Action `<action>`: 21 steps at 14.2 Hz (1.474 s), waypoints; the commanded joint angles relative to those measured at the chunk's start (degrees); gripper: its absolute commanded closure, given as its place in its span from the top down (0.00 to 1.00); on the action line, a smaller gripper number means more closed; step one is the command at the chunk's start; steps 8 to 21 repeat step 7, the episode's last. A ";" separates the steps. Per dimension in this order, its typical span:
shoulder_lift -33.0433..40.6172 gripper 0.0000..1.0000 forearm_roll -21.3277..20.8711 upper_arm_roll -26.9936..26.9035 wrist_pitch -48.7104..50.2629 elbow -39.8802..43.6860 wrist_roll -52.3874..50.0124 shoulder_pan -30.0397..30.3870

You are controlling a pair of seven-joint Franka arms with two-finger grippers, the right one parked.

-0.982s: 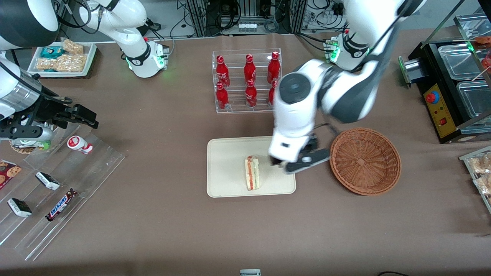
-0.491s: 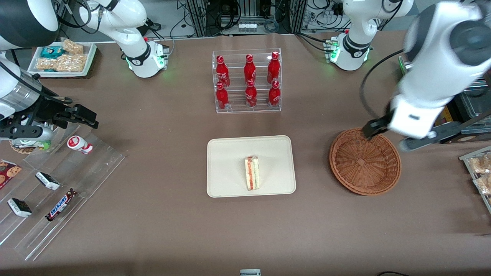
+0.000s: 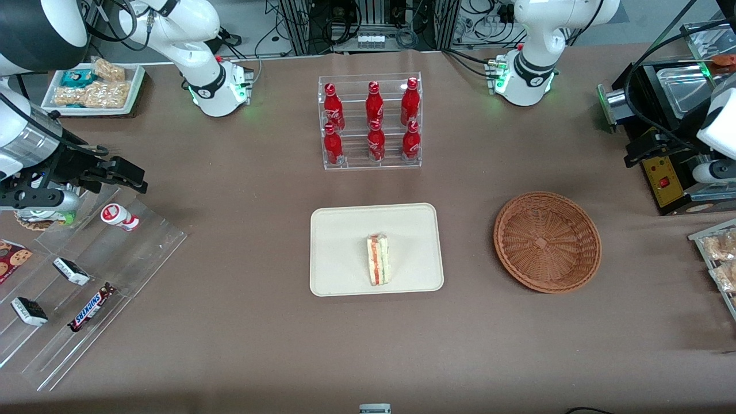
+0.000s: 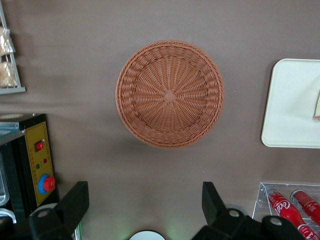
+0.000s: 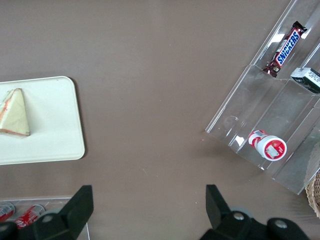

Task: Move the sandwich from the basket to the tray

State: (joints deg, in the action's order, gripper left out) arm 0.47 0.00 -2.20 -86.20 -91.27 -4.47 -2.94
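The sandwich, a white wedge with a red-orange filling edge, lies on the cream tray at the table's middle. It also shows in the right wrist view on the tray. The wicker basket stands empty beside the tray, toward the working arm's end; the left wrist view looks down on it with a tray corner showing. My left gripper is open and empty, raised by the black machine at the working arm's end, away from the basket. It also shows in the left wrist view.
A clear rack of red bottles stands farther from the camera than the tray. A black machine with a yellow panel sits beside the gripper. Snack trays lie at the working arm's end. An acrylic rack with candy bars lies toward the parked arm's end.
The left arm has swung away from the tray, over the basket, to the table's working-arm end. The sandwich stays on the tray and has not moved.
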 commanded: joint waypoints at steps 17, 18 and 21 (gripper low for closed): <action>-2.76 1.00 -1.77 1.59 -2.57 4.96 0.42 -0.14; -2.76 1.00 -1.77 1.59 -2.57 4.96 0.42 -0.14; -2.76 1.00 -1.77 1.59 -2.57 4.96 0.42 -0.14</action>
